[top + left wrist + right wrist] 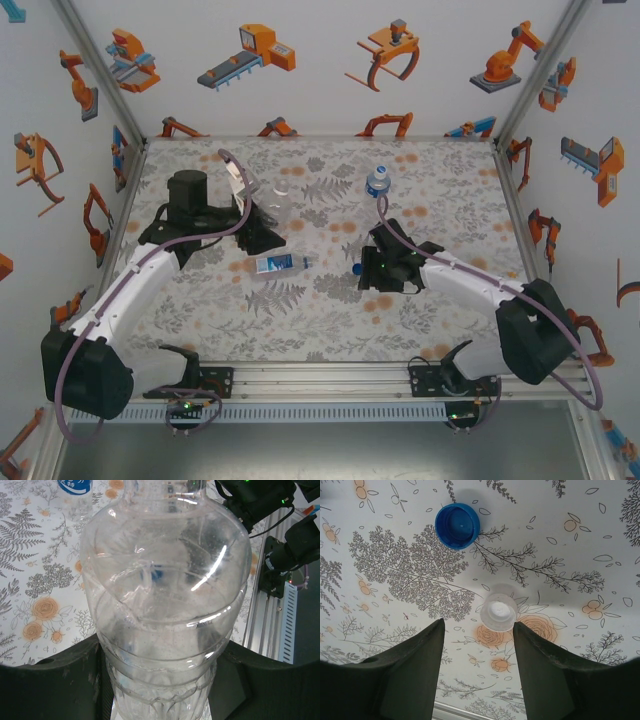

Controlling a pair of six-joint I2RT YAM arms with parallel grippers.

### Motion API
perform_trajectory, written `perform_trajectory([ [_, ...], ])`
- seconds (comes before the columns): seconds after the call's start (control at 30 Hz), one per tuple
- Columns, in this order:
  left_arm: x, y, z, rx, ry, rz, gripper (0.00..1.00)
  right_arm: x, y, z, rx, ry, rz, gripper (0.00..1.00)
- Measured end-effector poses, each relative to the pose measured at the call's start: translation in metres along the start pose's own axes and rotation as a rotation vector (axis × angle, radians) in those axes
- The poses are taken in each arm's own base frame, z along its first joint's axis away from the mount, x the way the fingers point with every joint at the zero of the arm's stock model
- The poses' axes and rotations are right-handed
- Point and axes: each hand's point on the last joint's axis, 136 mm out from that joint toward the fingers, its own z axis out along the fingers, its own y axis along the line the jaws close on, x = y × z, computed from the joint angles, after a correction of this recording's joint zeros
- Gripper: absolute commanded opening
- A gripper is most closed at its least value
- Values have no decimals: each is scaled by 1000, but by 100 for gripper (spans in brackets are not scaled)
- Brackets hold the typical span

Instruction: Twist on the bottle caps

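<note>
Left arm (130,285) is reaching in from the near-left corner over the floral mat (450,200). Left gripper (268,228) is gripping a clear bottle (283,203) at mid-left. Labelled bottle (279,264) is lying on its side just in front of that gripper, apart from it. Far bottle (378,181), with a blue band, is standing near the middle of the mat's back part. Right arm (480,290) is coming in from the near-right; right gripper (372,262) is hanging low over mid-mat, pointing left. Blue cap (357,268) is lying just beside its tip.
</note>
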Motion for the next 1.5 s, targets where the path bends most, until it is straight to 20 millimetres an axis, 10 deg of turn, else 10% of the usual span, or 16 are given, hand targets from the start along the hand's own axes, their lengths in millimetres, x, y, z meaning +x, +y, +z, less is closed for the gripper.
perform_trajectory([
  [1.2,1,0,0,-3,5,1,0,11,-9,16,35,49,2,48],
  [1.5,2,0,0,-3,7,-2,0,16,-13,22,45,62,6,34],
])
